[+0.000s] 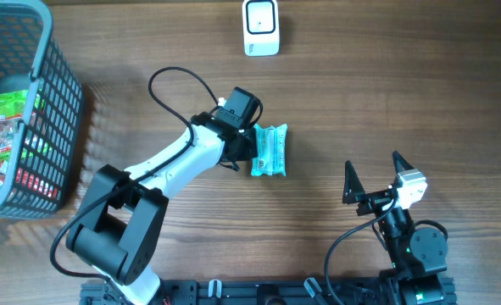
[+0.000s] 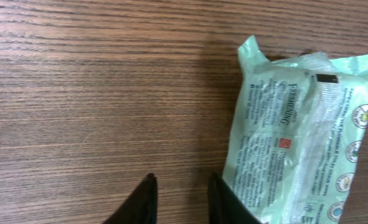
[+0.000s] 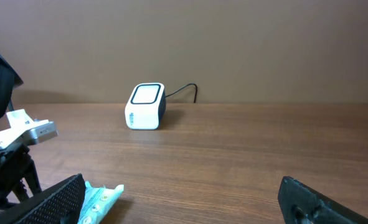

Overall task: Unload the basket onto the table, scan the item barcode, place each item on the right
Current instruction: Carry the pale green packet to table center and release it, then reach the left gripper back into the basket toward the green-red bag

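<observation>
Wipes pack (image 1: 269, 150) lies mid table (image 1: 377, 85). Left end effector (image 2: 182, 182), narrowly parted and empty, sits at its 9 o'clock; better to widen and straddle the pack first. Right end effector (image 1: 373, 163) gapes, empty.

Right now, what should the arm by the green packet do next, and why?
Probably open the left gripper wider and slide it over the green packet. Its fingers stand close together over bare table beside the packet, holding nothing, and the scanner sits some way off, so the packet must be gripped first.
</observation>
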{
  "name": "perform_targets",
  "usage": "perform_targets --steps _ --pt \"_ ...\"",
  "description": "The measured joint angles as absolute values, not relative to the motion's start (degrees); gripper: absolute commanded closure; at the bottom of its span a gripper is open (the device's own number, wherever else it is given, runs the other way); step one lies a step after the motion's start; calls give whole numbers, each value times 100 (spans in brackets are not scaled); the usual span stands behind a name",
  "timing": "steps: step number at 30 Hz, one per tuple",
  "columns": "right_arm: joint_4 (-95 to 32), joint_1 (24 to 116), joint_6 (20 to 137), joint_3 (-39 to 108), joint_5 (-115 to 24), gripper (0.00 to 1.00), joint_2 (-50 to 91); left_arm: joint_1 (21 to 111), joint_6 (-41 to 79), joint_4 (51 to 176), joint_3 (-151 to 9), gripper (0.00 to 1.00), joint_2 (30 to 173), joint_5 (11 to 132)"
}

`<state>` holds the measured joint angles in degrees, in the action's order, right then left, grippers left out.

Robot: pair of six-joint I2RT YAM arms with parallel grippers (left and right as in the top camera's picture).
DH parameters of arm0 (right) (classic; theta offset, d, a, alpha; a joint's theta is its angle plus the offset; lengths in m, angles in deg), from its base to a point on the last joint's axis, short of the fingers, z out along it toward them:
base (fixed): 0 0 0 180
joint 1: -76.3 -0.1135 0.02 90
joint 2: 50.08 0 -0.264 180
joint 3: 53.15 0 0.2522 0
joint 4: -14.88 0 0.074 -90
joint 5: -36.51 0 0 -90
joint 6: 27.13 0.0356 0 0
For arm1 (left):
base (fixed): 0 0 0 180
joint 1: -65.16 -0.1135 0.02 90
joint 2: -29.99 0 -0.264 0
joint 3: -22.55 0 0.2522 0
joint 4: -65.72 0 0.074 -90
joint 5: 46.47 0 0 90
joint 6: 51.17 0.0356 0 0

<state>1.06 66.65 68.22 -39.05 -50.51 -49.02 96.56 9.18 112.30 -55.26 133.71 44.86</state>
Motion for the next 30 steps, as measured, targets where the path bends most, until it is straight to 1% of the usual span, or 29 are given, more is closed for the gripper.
perform_targets --steps 2,5,8,10,14,30 --pt "106 6665 6822 -3905 -5051 0 -4902 9650 940 11227 -5526 83 13371 4486" --pt "106 6665 6822 -3905 -5051 0 -4902 9685 940 11210 -5526 89 13384 4486" --pt "106 6665 6822 -3905 -5051 0 -4902 9774 944 11153 -5526 90 13528 4483" --pt "106 6665 6822 -3905 -5051 0 -4902 9833 942 11037 -5526 96 13690 4486" --pt "106 6665 6822 -3905 -5051 0 -4902 9881 946 10937 -5579 96 13880 4481" --pt "106 6665 6822 -3905 -5051 0 -4902 9768 986 10458 -5579 95 13885 4814"
